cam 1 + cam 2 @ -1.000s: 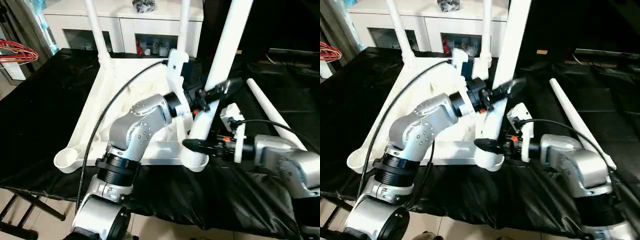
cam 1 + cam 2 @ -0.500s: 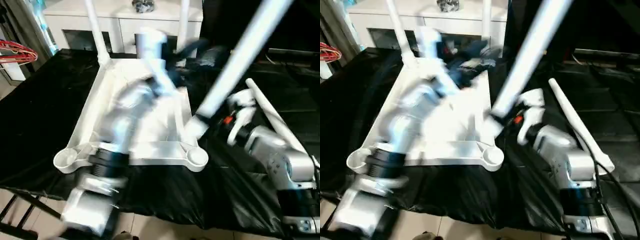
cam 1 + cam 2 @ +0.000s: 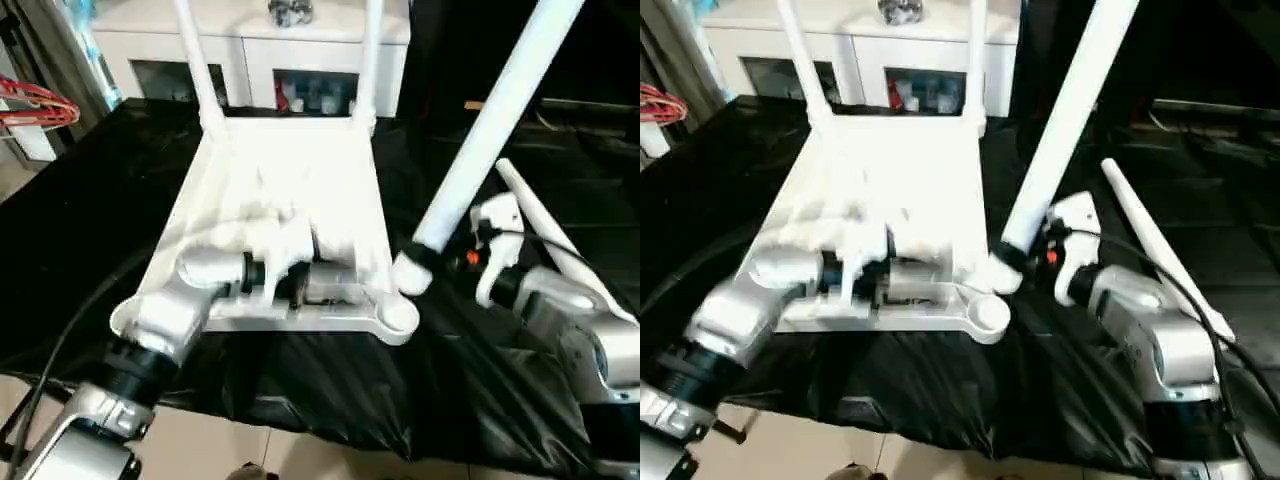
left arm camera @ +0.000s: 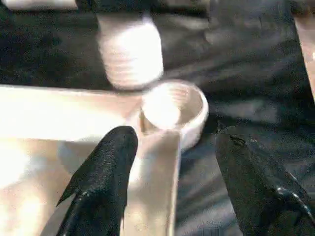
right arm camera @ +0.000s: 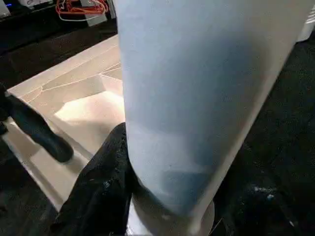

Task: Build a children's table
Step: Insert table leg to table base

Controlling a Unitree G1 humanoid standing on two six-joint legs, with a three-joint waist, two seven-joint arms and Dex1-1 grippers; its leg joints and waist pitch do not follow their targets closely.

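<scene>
A leg [image 3: 495,125] is pinched by the right gripper [image 3: 432,262], its end held just beside the tabletop's [image 3: 290,190] near socket [image 3: 397,314]. The left gripper [image 4: 172,182] is spread wide over the upside-down top.

A black cloth [image 3: 80,190] covers the work surface and hangs in folds over its near edge. Behind its far edge stands a white cabinet [image 3: 250,40] with glass-fronted compartments, small items showing dimly inside them. A dark object [image 3: 287,12] sits on the cabinet's top. At the far left corner a coil of red wire [image 3: 35,100] lies beside the cloth. Pale tiled floor [image 3: 300,455] shows below the near edge, and a black metal frame leg [image 3: 30,415] reaches down to it.
</scene>
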